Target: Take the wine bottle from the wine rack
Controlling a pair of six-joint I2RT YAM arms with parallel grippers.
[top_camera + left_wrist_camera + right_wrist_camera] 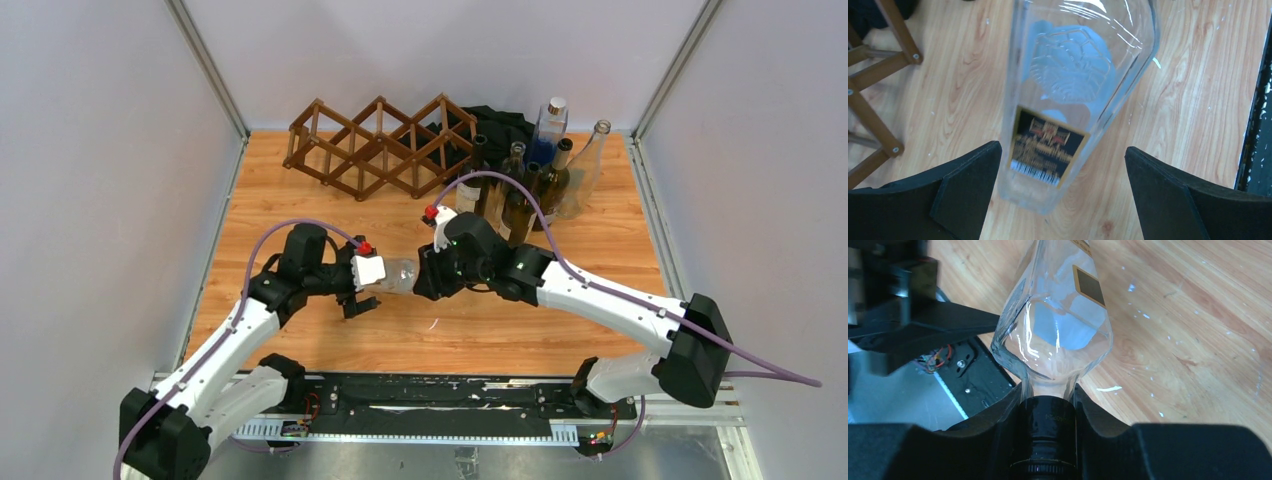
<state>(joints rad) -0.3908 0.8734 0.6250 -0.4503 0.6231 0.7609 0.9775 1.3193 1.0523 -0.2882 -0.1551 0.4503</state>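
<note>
The clear wine bottle [401,272] lies sideways in the air over the table [460,335], well clear of the wine rack [380,145]. The right gripper [1048,399] is clamped tight on its dark capped neck. The left gripper [1063,160] is spread wide, the bottle's labelled base end between its fingers

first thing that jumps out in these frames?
A clear glass bottle with a black-and-gold label hangs mid-table, its neck clamped in the right gripper, the open left gripper straddling its base. Behind, the dark brown wooden lattice rack stands beside a cluster of upright bottles.
</note>
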